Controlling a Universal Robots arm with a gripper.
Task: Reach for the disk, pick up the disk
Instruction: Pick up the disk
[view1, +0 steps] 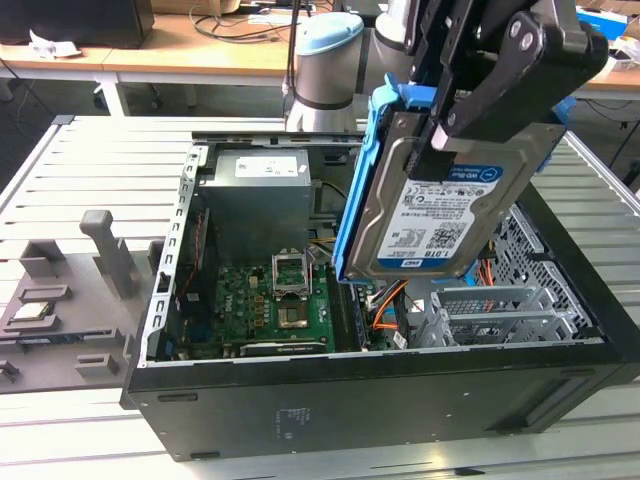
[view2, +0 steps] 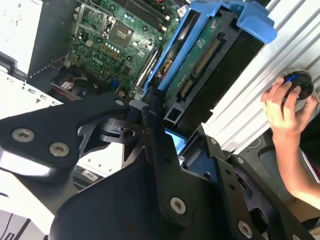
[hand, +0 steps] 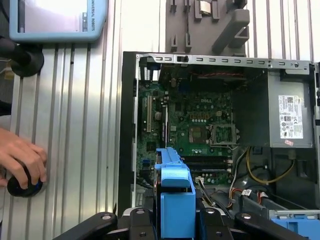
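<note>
Trays of grey plastic (view1: 60, 300) sit at the exterior view's left on the slatted metal counter (view1: 100, 170), one pocket holding a small silver chip (view1: 30, 311). Next rightward stands the open computer case (view1: 330, 400), side panel off, with its green motherboard (view1: 270, 305) and grey power supply (view1: 258, 195) exposed; I judge the case lies on its side so that parts can be lifted straight out. Above its right half, my claw (view1: 470, 105) is closed on the disk (view1: 440, 210), which hangs tilted and clear of the case, label facing the exterior camera, its blue frame (view1: 362, 180) running down the edge. The grip sits at the disk's upper end, which I take as the reason the body hangs below. In the second wrist view the disk (view2: 200, 60) shows its circuit side between my black linkages, with the claw (view2: 165, 125) clamped at its near end; in the first wrist view the blue frame (hand: 175, 195) rises just ahead of the claw (hand: 175, 225). Pick-up appears done. A person's hand (hand: 22, 157) rests on a round black-and-blue knob (hand: 22, 186) on the counter beside the case. Behind are wooden desks (view1: 180, 55) with cables.
</note>
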